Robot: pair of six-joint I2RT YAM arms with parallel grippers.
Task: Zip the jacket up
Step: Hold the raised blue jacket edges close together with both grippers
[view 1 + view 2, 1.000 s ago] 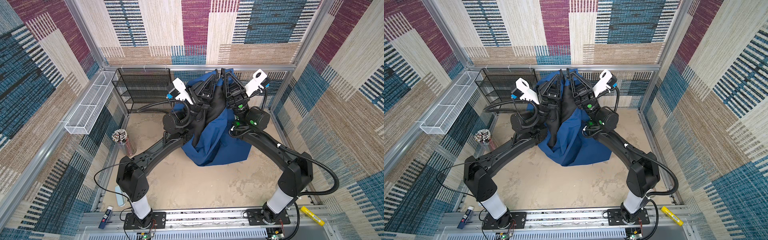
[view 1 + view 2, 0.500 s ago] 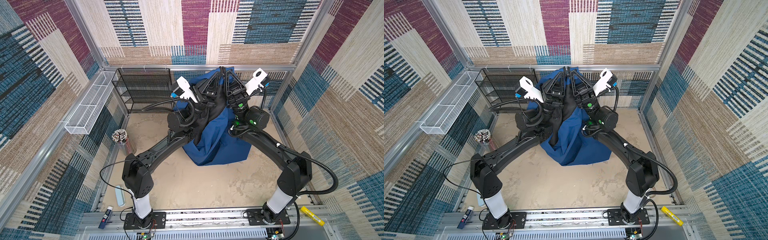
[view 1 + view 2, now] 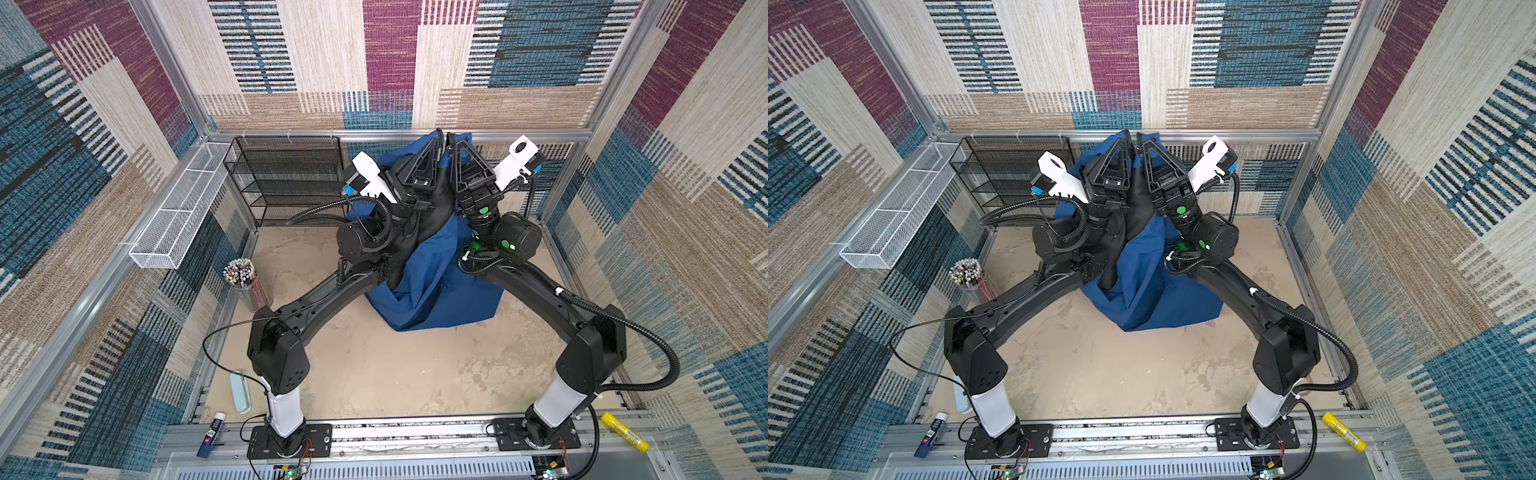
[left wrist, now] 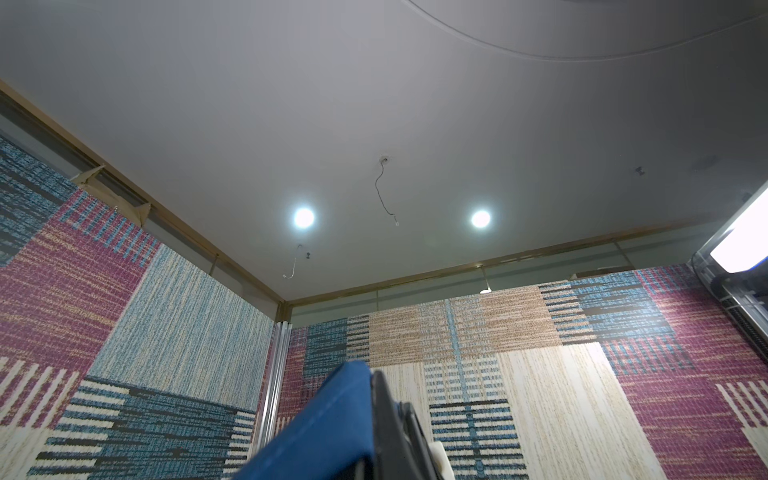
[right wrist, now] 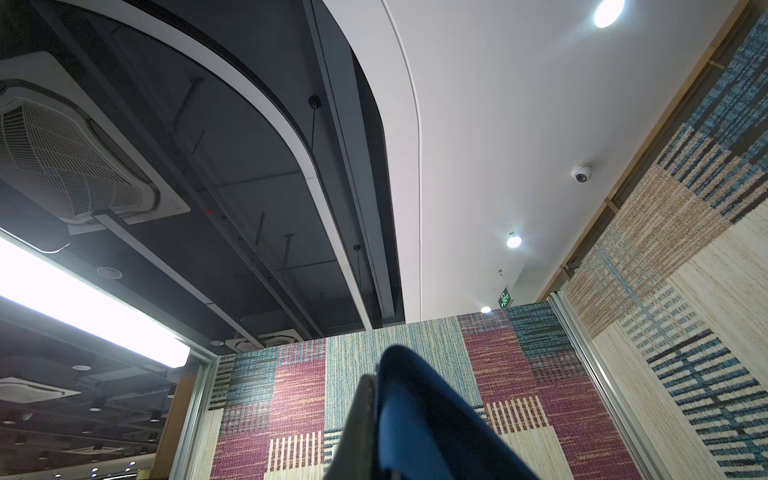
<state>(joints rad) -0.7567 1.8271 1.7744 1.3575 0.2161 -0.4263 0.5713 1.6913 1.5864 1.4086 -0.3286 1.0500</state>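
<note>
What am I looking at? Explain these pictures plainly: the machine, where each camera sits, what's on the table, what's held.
Two black robot arms are bolted to a rail at the table's near edge, each ending in a two-fingered clamp. Both top views look down from overhead on the whole scene. Each wrist view comes from a small camera on an arm; here they point up at the ceiling. The left gripper and right gripper are both shut on the jacket, a blue one with dark lining. They hold its top high, side by side, while its lower part rests bunched on the table. Off to the left are a cup of pencils, a black wire rack and a white mesh basket.
</note>
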